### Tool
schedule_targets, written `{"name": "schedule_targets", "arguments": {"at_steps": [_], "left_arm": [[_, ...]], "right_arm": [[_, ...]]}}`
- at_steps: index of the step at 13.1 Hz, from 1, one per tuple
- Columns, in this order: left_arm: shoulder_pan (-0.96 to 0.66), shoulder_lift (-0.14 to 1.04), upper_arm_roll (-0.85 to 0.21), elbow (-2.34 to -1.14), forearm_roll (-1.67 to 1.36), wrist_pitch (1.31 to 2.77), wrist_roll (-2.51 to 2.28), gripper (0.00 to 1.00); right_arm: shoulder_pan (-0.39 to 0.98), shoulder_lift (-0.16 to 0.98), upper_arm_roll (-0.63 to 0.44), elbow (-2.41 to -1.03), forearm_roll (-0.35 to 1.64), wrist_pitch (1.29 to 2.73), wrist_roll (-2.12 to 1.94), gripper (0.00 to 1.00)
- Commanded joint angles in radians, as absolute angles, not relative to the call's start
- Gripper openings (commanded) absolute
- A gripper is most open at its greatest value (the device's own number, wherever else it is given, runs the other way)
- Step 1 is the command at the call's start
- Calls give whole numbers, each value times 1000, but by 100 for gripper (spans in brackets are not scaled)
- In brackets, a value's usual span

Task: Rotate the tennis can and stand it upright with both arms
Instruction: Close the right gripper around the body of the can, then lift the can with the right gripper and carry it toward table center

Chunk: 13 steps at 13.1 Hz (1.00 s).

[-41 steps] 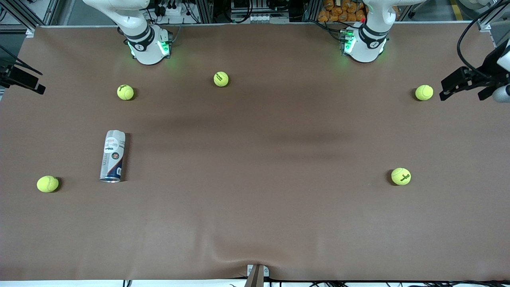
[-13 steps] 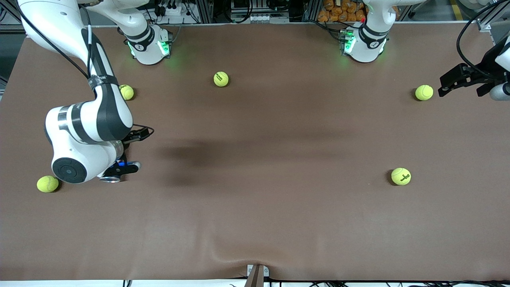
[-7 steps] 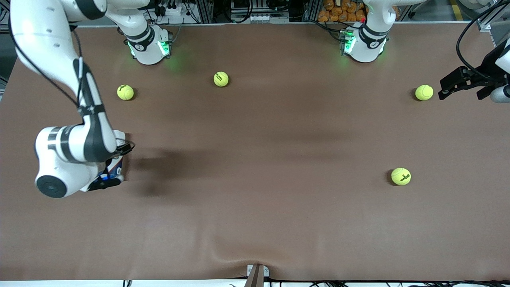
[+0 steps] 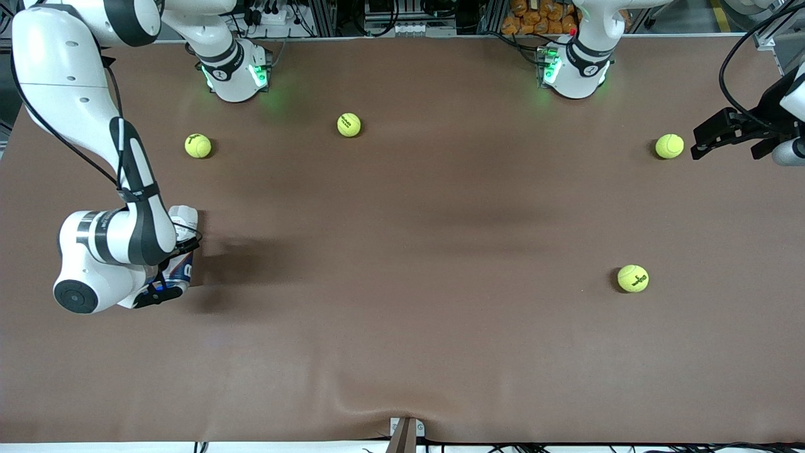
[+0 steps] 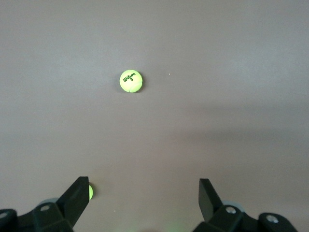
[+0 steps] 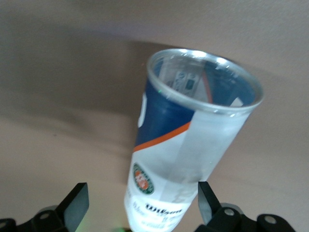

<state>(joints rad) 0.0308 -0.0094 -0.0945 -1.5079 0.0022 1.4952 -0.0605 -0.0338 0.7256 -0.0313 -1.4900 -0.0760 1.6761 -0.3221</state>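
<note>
Front view: the right arm's wrist covers most of the tennis can, leaving only its label end and a navy patch visible; the right gripper's black fingers are visible at the lower end of that wrist. The left gripper is partly cut by the frame edge. Right wrist view: the can's closed end runs off the frame between the fingers.

The table is plain brown. The tennis can is clear plastic with a silver rim, a navy band edged by an orange stripe, and a white label bearing a round green-and-orange sticker. The tennis balls are yellow-green with black print.
</note>
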Motion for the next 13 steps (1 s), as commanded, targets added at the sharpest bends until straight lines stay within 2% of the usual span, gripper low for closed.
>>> {"name": "schedule_targets", "arguments": {"at_steps": [1, 13], "left_arm": [[41, -14, -100, -1513, -9, 1511, -43, 100], [43, -15, -100, -1520, -9, 1511, -41, 100]], "right_arm": [[-69, 755, -17, -1490, -103, 1715, -371, 100], [-98, 810, -17, -1491, -103, 1776, -503, 100]]}}
